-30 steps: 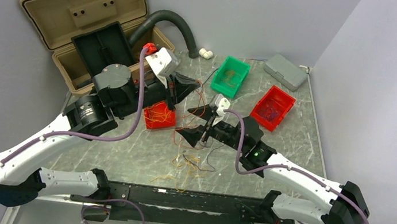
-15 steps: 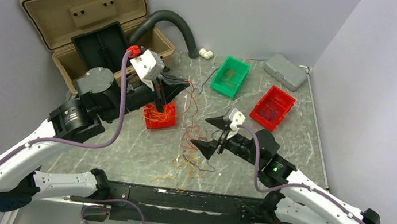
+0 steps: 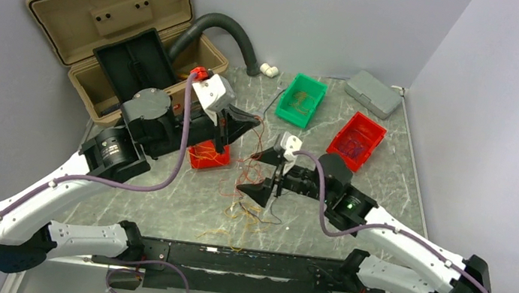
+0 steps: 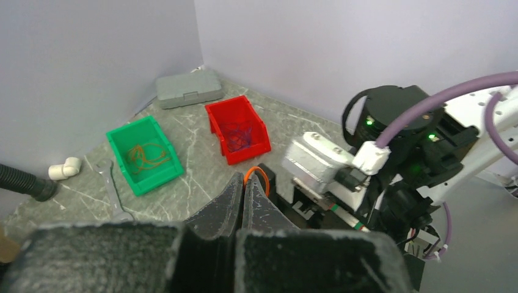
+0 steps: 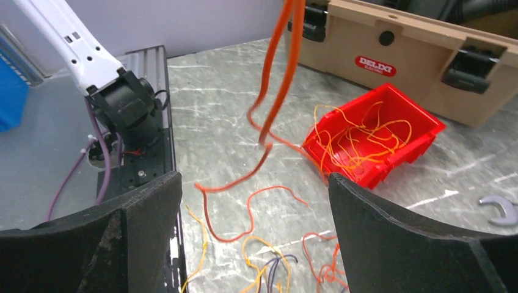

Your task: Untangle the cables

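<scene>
Partway done by my read: a loose knot of cables (image 3: 243,216) lies on the table (image 3: 397,172) at lower centre, other strands already sit in 3 bins, and most of the separating is left. Left gripper (image 3: 251,121), centre of frame, has its jaws together, pinched on 1 orange strand (image 5: 278,104) that hangs down toward the knot. Right gripper (image 3: 253,174), just right of that strand, has its jaws wide apart and holds nothing. Containers: near red bin (image 3: 205,162) under the left gripper has orange and yellow strands. Green bin (image 3: 293,118), upper centre, has a few orange ones. Far red bin (image 3: 342,160) right of it has purple ones, too small to tell more. Tan case (image 3: 101,4), upper left, is open with a black tray inside and no cables seen in it. Grey box (image 3: 373,93), upper right, is shut.
</scene>
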